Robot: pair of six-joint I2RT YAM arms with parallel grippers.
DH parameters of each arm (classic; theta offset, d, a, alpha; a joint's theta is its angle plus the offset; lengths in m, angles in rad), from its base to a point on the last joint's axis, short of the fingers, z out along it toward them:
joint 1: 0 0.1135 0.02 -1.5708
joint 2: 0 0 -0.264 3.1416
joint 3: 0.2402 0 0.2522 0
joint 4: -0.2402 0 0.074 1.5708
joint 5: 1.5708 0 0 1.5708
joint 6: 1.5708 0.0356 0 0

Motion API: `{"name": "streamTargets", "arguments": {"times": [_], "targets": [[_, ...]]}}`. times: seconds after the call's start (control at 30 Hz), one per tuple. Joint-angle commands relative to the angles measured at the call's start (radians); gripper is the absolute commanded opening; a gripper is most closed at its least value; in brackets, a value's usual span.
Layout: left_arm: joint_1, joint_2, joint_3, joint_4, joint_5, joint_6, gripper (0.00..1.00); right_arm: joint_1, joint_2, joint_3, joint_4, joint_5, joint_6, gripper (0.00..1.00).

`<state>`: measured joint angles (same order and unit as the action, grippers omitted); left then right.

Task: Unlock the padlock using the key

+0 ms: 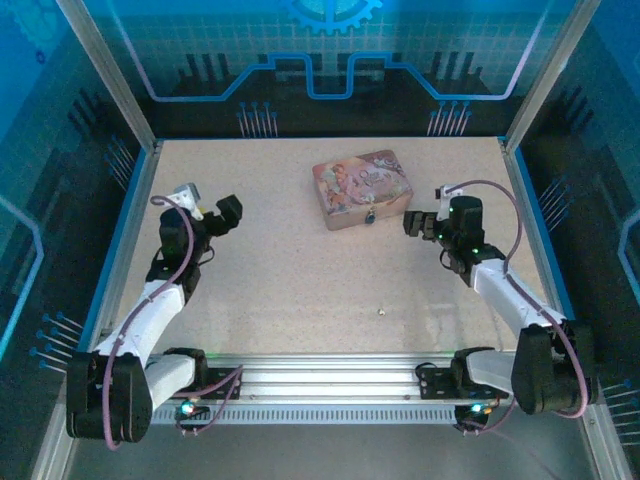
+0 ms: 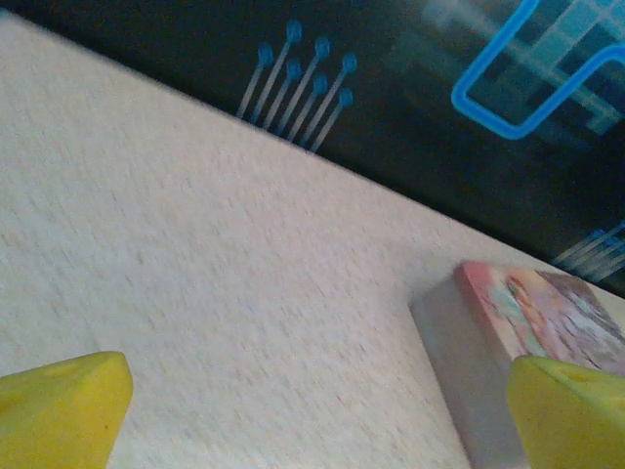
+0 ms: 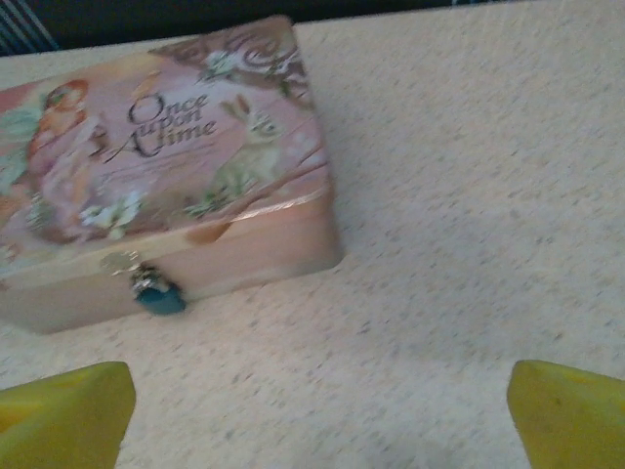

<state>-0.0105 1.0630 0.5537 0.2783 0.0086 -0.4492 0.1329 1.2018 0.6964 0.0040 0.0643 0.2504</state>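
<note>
The tiny dark bluish padlock (image 1: pixel 370 215) (image 3: pixel 158 296) hangs on the front of the pink picture-printed tin (image 1: pixel 362 188) (image 3: pixel 166 166) at the table's far middle. The key (image 1: pixel 381 312) is a silvery speck lying on the table near the front middle. My right gripper (image 1: pixel 422 224) (image 3: pixel 320 415) stands open just right of the tin, nothing between its yellow fingers (image 3: pixel 68 415). My left gripper (image 1: pixel 222 216) (image 2: pixel 322 415) is open at the left side, well away from the tin (image 2: pixel 508 342), whose corner sits by its right finger (image 2: pixel 571 410).
The speckled beige table (image 1: pixel 300 270) is bounded by blue-lit enclosure walls and aluminium posts (image 1: pixel 120 90). A rail (image 1: pixel 330 375) runs along the near edge between the arm bases.
</note>
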Motion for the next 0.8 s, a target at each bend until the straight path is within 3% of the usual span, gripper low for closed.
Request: {"name": "streamTargets", "arguments": {"times": [0.0,0.4,0.77], "targets": [[-0.043,-0.029,-0.015,-0.108,0.108,-0.162,0.99,0.060,-0.034,0.044,-0.222,-0.040,0.119,0.93],[-0.283,-0.123,-0.114,-0.097,0.127,-0.342,0.99,0.268,-0.129,-0.027,-0.435,-0.074,0.257,0.75],[-0.505,0.010,-0.151,0.065,0.071,-0.415,0.99,0.464,-0.131,-0.170,-0.449,-0.063,0.441,0.61]]}}
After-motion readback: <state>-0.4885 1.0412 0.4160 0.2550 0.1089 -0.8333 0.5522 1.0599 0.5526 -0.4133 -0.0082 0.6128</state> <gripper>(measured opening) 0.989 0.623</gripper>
